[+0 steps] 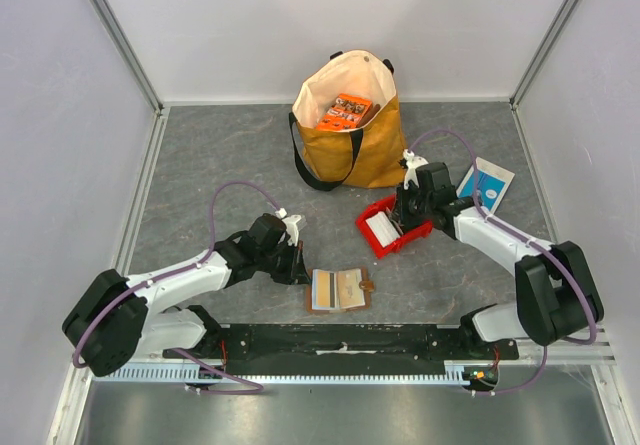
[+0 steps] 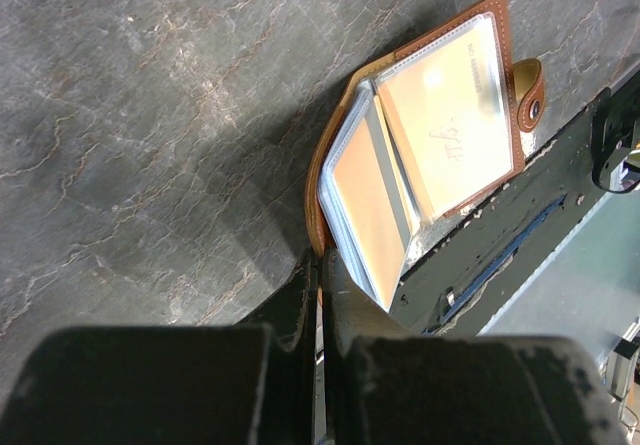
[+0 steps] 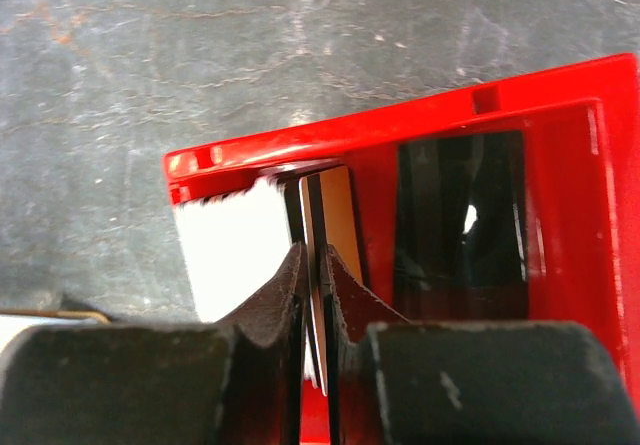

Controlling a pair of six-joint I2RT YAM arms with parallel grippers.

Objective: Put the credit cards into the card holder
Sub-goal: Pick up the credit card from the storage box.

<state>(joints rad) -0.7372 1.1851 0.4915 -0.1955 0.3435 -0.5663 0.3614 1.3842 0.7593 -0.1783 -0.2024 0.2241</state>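
The brown card holder (image 1: 340, 290) lies open on the table near the front edge, its clear inner pockets showing (image 2: 440, 135). My left gripper (image 1: 300, 264) is shut on the holder's left leather edge (image 2: 322, 263). My right gripper (image 1: 401, 221) reaches into the red bin (image 1: 372, 246) and is shut on a thin credit card (image 3: 335, 210) that stands on edge between its fingers (image 3: 314, 257). A thick stack of white cards sits in the bin just left of it and also shows in the top view (image 1: 380, 228).
A tan tote bag (image 1: 370, 150) with an orange packet (image 1: 346, 113) inside stands at the back centre. A blue-and-white box (image 1: 487, 183) lies right of the bin. The red bin's wall (image 3: 570, 155) is close right of my right fingers. The black base rail (image 1: 350, 343) runs along the front.
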